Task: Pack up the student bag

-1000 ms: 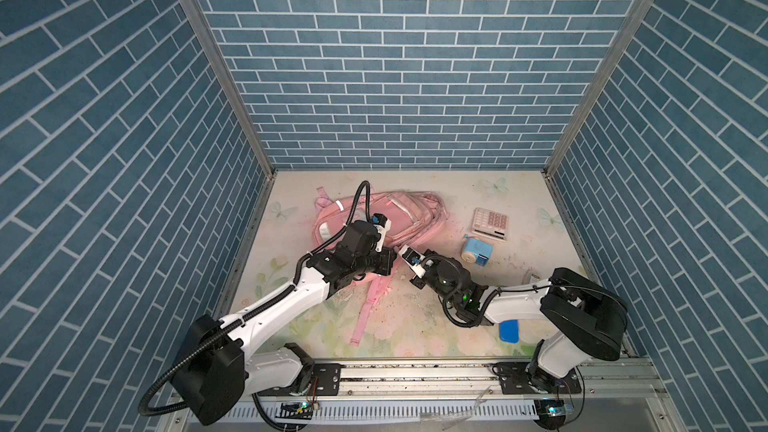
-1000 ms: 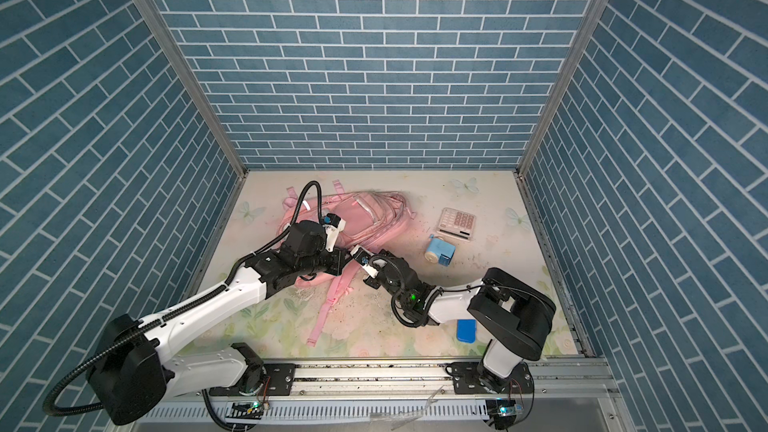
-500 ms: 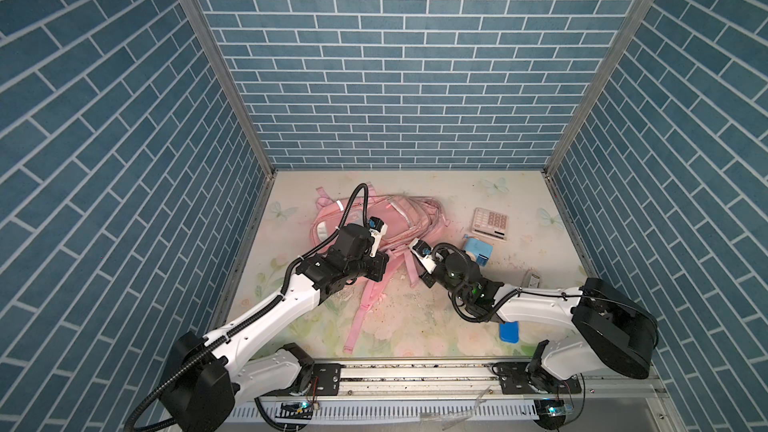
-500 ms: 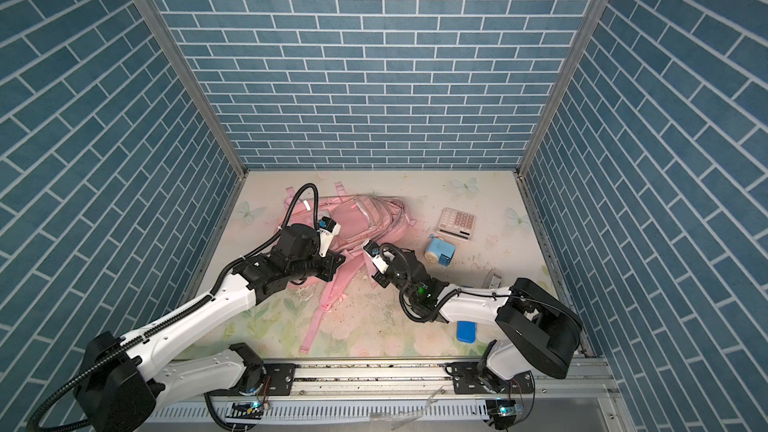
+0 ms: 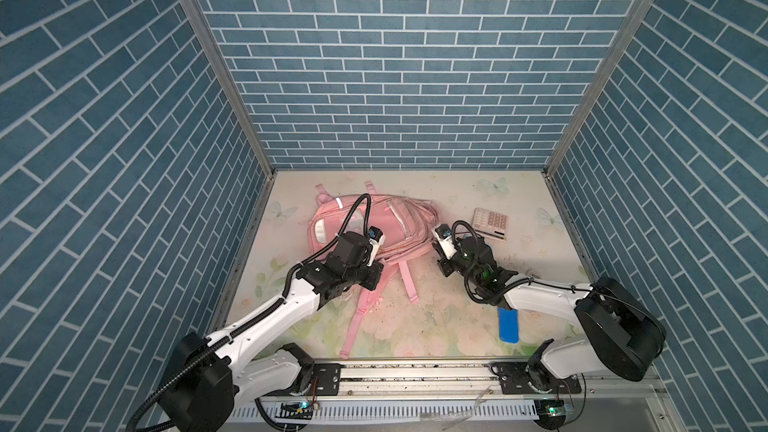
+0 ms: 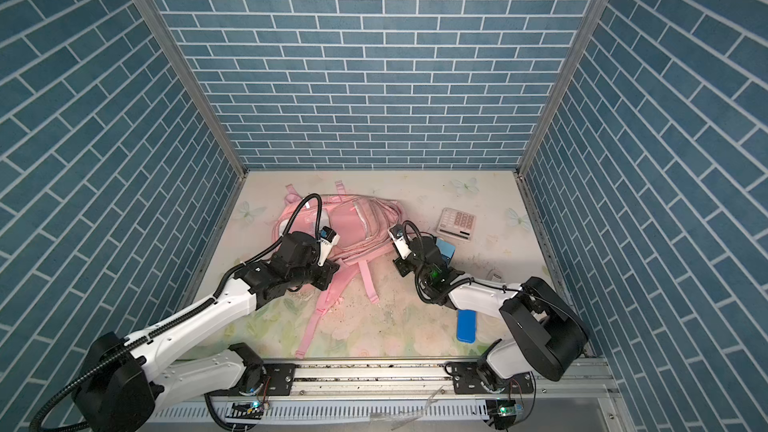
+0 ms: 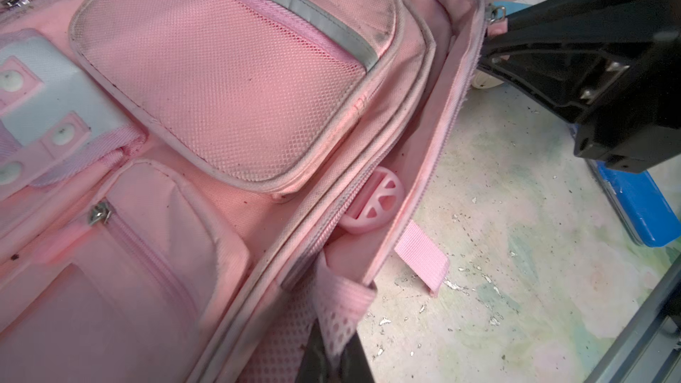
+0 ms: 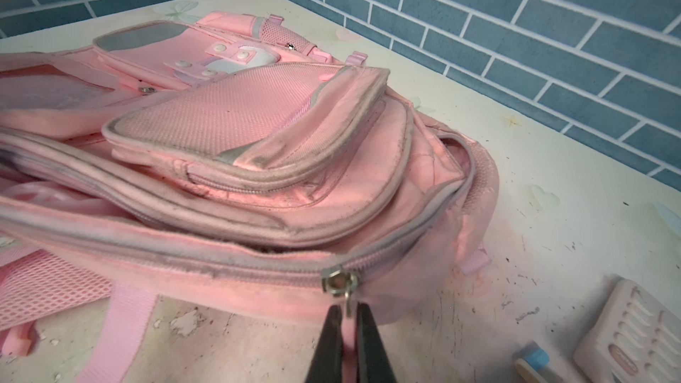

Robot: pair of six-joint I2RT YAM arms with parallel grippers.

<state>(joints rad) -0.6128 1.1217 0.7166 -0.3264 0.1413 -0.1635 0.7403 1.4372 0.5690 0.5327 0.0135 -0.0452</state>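
The jaws of the left gripper (image 7: 333, 344) were clenched on a fold of pink mesh strap (image 7: 339, 311) at the near edge of the student bag (image 5: 399, 226). In both top views the bag lay flat on the floral table (image 5: 436, 317), left of centre and towards the back wall, with its pockets facing up. Two long pink straps (image 5: 361, 317) trailed from it towards the front rail. The left wrist view showed the main compartment gaping along the bag's near side, and inside the gap sat a round pink disc (image 7: 372, 204) with spokes. Further right, at the bag's right end, the jaws of the right gripper (image 8: 348, 329) were pinched shut on the pull tab hanging from the metal zip slider (image 8: 339, 283). A strip of pink showed between the two dark fingers (image 8: 368, 348). Right of that arm, a small blue-and-white block (image 6: 446, 252) lay partly hidden behind the wrist, just beside the near corner of a cream calculator (image 5: 490, 222). The calculator rested flat with its keys up, apart from the bag. Nearer the rail, a blue case (image 5: 508, 326) lay lengthwise under the right arm's white link, well apart from the bag. A small pale thing lay on the table near the right wall, too small to make out
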